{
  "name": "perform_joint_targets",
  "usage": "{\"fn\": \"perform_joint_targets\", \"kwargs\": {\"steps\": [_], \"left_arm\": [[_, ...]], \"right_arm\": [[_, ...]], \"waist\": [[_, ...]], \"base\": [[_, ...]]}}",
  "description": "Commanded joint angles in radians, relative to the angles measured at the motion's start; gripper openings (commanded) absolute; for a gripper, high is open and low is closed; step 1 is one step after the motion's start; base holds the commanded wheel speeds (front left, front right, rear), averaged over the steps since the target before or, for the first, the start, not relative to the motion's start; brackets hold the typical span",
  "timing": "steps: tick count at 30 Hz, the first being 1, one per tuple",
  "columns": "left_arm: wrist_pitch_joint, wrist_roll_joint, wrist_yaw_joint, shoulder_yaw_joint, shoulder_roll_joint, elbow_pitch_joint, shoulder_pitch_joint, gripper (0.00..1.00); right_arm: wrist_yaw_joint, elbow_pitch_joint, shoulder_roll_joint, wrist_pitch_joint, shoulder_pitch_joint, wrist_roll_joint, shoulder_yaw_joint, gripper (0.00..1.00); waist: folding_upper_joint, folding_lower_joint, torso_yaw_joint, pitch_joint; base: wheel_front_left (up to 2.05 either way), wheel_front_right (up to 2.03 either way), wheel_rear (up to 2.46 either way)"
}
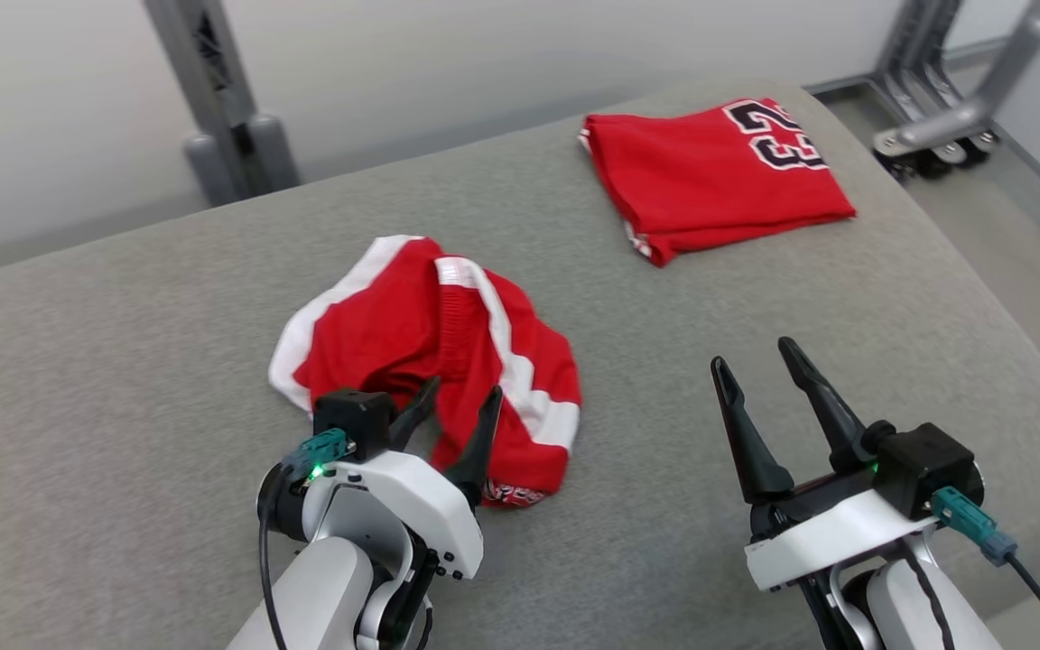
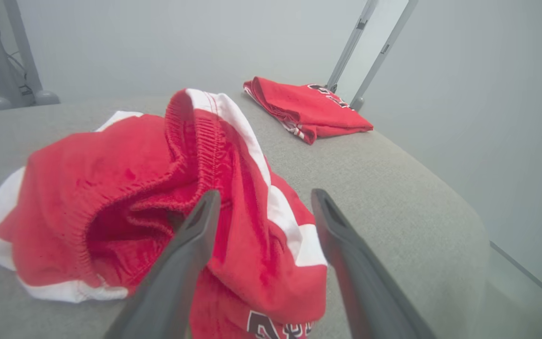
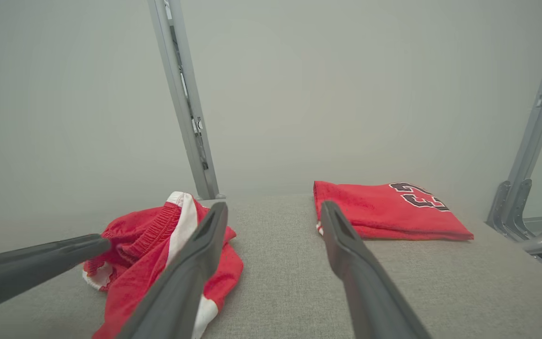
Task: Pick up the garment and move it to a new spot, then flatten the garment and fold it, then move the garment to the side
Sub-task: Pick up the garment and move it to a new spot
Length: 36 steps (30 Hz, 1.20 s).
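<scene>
The garment [image 1: 394, 334] is a pair of red shorts with white side stripes, lying crumpled on the grey cushioned surface [image 1: 755, 289]. My left gripper [image 1: 464, 390] is open over its near edge, and in the left wrist view the fingertips [image 2: 212, 195] stand apart with a fold of the garment [image 2: 111, 188] lying loose between them. My right gripper [image 1: 753, 354] hangs open and empty above bare cushion to the right of the shorts. The right wrist view has the garment [image 3: 139, 230] left of the right gripper [image 3: 274, 205].
A folded red jersey [image 1: 710, 181] with black numerals lies at the back right of the cushion, also visible as the jersey [image 3: 384, 209] ahead of the right fingers. Grey metal frame legs [image 1: 222, 99] stand behind the cushion, with more frame [image 1: 944, 99] at the far right.
</scene>
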Motion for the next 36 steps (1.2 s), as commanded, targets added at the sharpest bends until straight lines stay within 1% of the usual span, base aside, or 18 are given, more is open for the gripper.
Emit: {"fn": "perform_joint_targets", "kwargs": {"steps": [1, 6, 12, 18, 23, 26, 29, 30, 32, 33, 36], "left_arm": [[-0.011, -0.002, 0.008, 0.007, 0.006, -0.016, 0.021, 1.0], [-0.067, -0.003, 0.038, 0.034, 0.02, -0.118, 0.063, 1.0], [-0.138, 0.005, 0.077, 0.072, 0.053, -0.209, 0.134, 1.0], [-0.212, -0.002, 0.128, 0.138, 0.077, -0.283, 0.221, 1.0], [-0.247, 0.039, 0.164, 0.181, 0.122, -0.332, 0.302, 1.0], [-0.258, 0.068, 0.176, 0.197, 0.139, -0.342, 0.35, 1.0], [-0.263, 0.084, 0.185, 0.214, 0.141, -0.349, 0.381, 1.0], [-0.265, 0.113, 0.19, 0.232, 0.139, -0.363, 0.405, 1.0], [-0.266, 0.147, 0.188, 0.257, 0.129, -0.386, 0.433, 1.0], [-0.266, 0.172, 0.178, 0.265, 0.129, -0.396, 0.447, 1.0], [-0.265, 0.201, 0.147, 0.298, 0.105, -0.401, 0.493, 1.0]], "right_arm": [[0.0, 0.003, -0.004, 0.0, 0.01, -0.002, 0.002, 1.0], [0.0, 0.004, -0.005, 0.0, 0.024, 0.0, 0.005, 1.0], [0.0, 0.016, -0.005, 0.0, 0.045, 0.007, 0.01, 1.0], [0.0, 0.013, -0.005, 0.0, 0.069, 0.006, -0.005, 1.0], [0.0, 0.002, -0.005, 0.0, 0.107, -0.004, -0.022, 1.0], [0.0, -0.006, -0.005, 0.0, 0.143, -0.025, -0.05, 1.0], [0.0, -0.018, -0.004, 0.0, 0.171, -0.037, -0.068, 1.0], [0.0, -0.028, -0.005, 0.0, 0.2, -0.054, -0.082, 1.0], [0.0, -0.035, -0.005, 0.0, 0.23, -0.069, -0.096, 1.0], [0.0, -0.038, -0.005, 0.0, 0.243, -0.072, -0.101, 1.0], [0.0, -0.044, -0.005, 0.0, 0.274, -0.083, -0.11, 1.0]], "waist": [[-0.0001, 0.0, 0.044, -0.025], [-0.0001, 0.0, 0.14, -0.052], [-0.0001, 0.0, 0.241, -0.091], [-0.0001, 0.0, 0.311, -0.121], [-0.0001, 0.0, 0.339, -0.146], [-0.0001, 0.0, 0.348, -0.164], [-0.0001, 0.0, 0.351, -0.172], [-0.0001, 0.0, 0.351, -0.177], [-0.0001, 0.0, 0.352, -0.181], [-0.0001, 0.0, 0.352, -0.183], [-0.0001, 0.0, 0.349, -0.186]], "base": [[0.0, 0.0, 0.0], [0.0, 0.0, 0.0], [0.0, 0.0, 0.0], [0.0, 0.0, 0.0], [0.0, 0.0, 0.0], [0.0, 0.0, 0.0], [0.0, 0.0, 0.0], [0.0, 0.0, 0.0], [0.0, 0.0, 0.0], [0.0, 0.0, 0.0], [0.0, 0.0, 0.0]]}}
